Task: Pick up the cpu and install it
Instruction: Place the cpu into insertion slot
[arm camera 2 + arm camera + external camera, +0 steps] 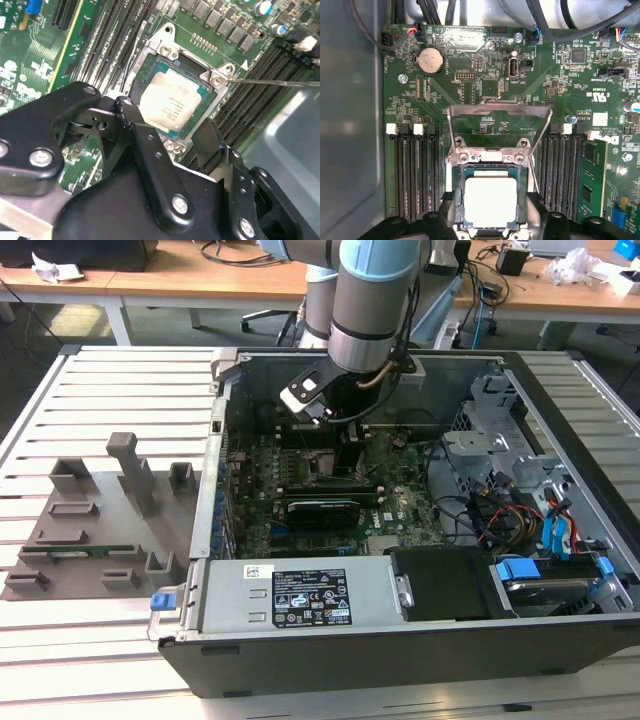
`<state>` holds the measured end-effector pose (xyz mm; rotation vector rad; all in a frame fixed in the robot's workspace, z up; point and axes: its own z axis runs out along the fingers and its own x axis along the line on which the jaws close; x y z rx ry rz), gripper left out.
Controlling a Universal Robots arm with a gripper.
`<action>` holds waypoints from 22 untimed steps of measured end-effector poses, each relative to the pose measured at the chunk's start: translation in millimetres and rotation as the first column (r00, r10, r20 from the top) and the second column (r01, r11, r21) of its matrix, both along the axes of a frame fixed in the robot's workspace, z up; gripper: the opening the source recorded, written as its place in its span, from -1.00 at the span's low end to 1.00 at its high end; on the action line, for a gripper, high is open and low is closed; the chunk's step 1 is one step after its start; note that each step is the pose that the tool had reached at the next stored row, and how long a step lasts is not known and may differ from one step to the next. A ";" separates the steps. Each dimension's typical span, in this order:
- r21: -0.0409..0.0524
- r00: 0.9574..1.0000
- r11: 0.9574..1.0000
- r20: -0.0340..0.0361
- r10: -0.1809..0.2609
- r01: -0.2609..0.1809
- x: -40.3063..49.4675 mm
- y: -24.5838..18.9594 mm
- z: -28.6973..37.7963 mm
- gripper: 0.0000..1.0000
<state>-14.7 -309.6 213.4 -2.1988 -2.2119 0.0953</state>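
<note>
Second wrist view puts my gripper [167,121] right over the socket. The jaws are spread wide and hold nothing. One black finger [132,122] stands to one side of the cpu [170,102] and its partner to the opposite side. As far as I can judge, neither touches it.

In the first wrist view the cpu [490,200] sits dead centre between my fingertips, with a sliver of green board and metal frame showing on each flank. The chip is square, so it has no long axis to speak of. Its edges run square to my closing line, not skewed. It lies flat, silvery plate up, inside the socket [492,157], and it looks seated to me.

Just beyond it, away from my fingers, the hinged load plate [500,112] stands lifted, so nothing clamps the chip down. Memory slots [415,175] run along the outer side of each finger.
</note>
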 end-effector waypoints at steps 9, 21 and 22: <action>-0.001 1.000 1.000 0.000 0.000 0.000 0.0 0.9 12.3 -0.55; -0.003 1.000 1.000 0.000 0.000 0.000 0.0 1.5 39.9 -0.79; -0.004 1.000 1.000 0.000 0.000 0.000 0.0 1.5 40.9 -0.79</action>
